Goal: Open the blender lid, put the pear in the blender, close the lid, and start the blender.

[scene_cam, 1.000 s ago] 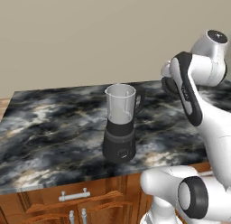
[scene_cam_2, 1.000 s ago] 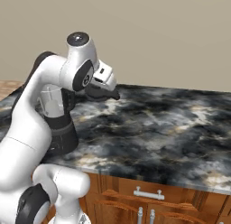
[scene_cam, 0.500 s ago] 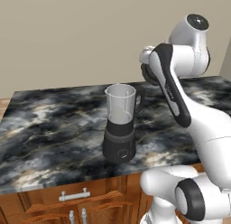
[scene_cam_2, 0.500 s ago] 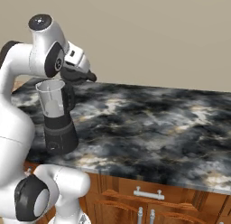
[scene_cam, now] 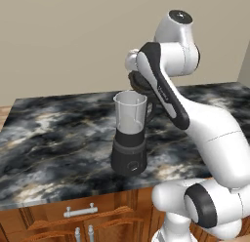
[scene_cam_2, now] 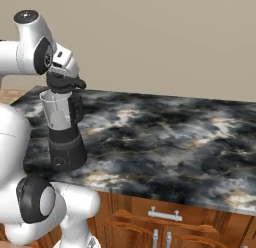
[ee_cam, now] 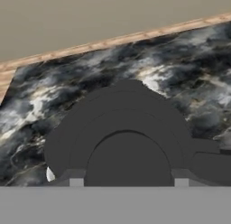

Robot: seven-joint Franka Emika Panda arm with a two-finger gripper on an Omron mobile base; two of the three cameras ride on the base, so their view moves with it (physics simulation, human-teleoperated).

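I am bringing the lid (ee_cam: 126, 128) back over the blender (scene_cam_2: 63, 127) at the left of the right base view, my gripper (scene_cam_2: 64, 82) clamped on it just above the jar's rim. Next I judge it needs lowering squarely onto the rim.

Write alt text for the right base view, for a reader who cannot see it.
A white robot arm holds the black blender lid in its gripper just above the open rim of the blender, a clear jar on a dark grey base. The blender stands near the left end of a dark marbled counter, with wooden cabinets below and a beige wall behind.
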